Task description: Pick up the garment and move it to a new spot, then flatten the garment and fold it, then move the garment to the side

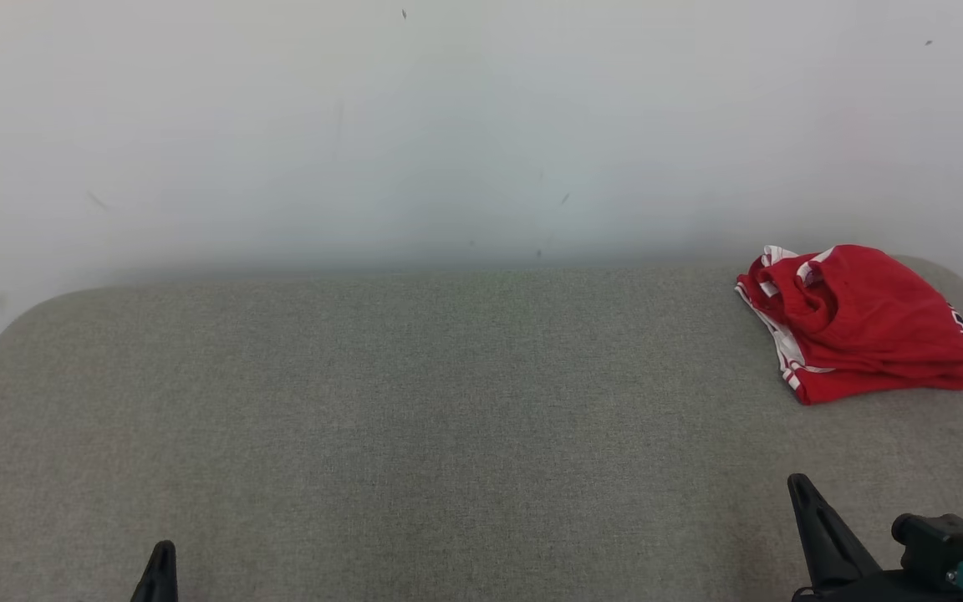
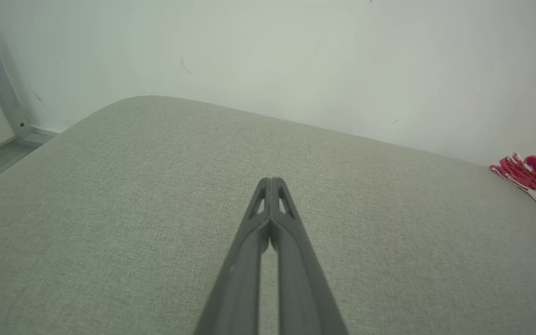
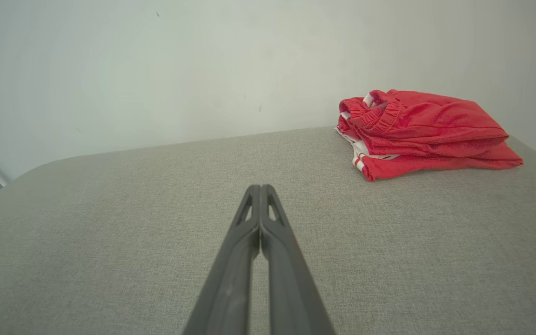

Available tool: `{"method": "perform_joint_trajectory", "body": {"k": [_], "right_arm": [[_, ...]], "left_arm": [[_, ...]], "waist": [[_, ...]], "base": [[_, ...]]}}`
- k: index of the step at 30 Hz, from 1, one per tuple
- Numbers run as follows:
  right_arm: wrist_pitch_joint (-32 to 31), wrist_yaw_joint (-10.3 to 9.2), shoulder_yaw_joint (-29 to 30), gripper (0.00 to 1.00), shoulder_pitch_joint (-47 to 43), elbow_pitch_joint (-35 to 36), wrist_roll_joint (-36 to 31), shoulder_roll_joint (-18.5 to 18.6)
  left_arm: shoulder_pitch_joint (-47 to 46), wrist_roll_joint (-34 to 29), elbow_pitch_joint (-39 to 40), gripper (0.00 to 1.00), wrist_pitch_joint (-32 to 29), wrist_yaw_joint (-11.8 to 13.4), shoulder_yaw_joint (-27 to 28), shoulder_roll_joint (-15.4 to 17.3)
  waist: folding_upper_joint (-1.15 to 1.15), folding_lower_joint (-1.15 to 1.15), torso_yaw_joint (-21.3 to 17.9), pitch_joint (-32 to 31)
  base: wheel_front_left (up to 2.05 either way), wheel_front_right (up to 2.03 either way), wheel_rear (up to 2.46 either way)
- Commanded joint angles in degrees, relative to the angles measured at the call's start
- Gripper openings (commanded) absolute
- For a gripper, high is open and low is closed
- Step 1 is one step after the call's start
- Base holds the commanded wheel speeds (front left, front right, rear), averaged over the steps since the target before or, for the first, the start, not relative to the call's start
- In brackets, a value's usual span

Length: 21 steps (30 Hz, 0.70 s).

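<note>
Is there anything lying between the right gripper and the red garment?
Nothing. Only a bare stretch of the grey fabric surface separates the shut right gripper from the red garment. The right wrist view shows it plainly, and the head view agrees.

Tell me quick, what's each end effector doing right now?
Left end effector: closed, holding nothing.
Right end effector: closed, holding nothing; the red garment lies apart.

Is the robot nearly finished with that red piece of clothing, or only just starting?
Done, it seems: the red garment lies folded in a stack at the far right of the grey table, so folding and moving aside look finished. In hand: nothing. The left gripper and right gripper are both shut, empty and apart from the cloth. Left: probably nothing, though this could be a starting pile.
</note>
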<state>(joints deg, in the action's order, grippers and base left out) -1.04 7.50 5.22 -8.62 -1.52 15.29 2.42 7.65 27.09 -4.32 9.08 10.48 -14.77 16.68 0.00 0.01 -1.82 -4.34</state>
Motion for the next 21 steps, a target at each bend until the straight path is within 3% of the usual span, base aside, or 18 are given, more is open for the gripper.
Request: {"method": "perform_joint_trajectory", "body": {"k": [1,21], "right_arm": [[-0.5,0.0,0.8,0.0,2.4,0.1,3.3,0.2],[-4.2,0.0,3.4,0.0,7.7,-5.1,21.1,0.3]], "left_arm": [[-2.0,2.8,0.1,0.0,-0.1,-0.9,1.1,0.1],[-6.4,18.7,-3.5,0.0,-1.5,-5.2,4.0,-3.3]], "waist": [[0.0,0.0,0.0,0.1],[0.0,0.0,0.3,0.9]], "base": [[0.0,0.0,0.0],[0.0,0.0,0.0]]}}
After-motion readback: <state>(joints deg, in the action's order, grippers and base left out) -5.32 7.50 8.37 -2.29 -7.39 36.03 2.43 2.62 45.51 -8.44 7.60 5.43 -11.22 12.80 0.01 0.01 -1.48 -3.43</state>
